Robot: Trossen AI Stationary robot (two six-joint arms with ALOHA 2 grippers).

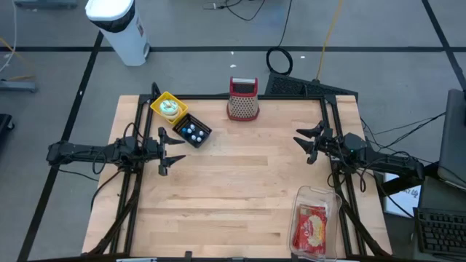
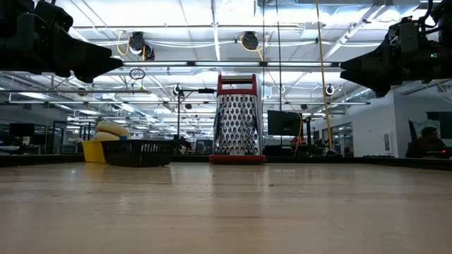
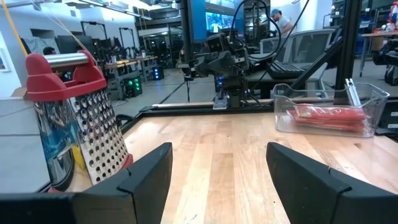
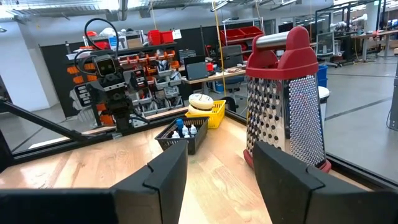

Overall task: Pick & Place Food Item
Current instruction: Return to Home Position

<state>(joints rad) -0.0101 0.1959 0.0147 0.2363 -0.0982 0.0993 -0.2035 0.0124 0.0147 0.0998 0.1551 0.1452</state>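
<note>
Pale wood of the counter (image 2: pixel 226 212) fills the foreground of the low view, and in the high view it spreads as one broad slab under everything else. Two dark arms reach in over it from opposite sides. The left claw (image 1: pixel 164 151) hangs above the left half and the right claw (image 1: pixel 309 145) above the right half, well apart and facing each other. Both have their fingers partly open with nothing between them. In the low view they show only as dark shapes, cut off at the top corners. One transparent bin (image 1: pixel 320 195) lies at the counter's right corner, by the lower edge of the high view and just beside the right arm's frame. Its long axis runs between the near and far edges, leaning slightly. Red popcorn bags (image 1: pixel 310 229) lie flat inside it, lengthwise along that same axis. The left wrist view shows them side-on as a low red stack, but how many there are cannot be counted. One grater (image 1: pixel 243 99) with a red handle stands upright at the middle of the far edge. Two baskets sit toward the far left corner. The yellow basket (image 1: pixel 169 108) holds a pale round thing, and the black basket (image 1: pixel 192 132) just beside it holds small blue-and-white things too small to name.
</note>
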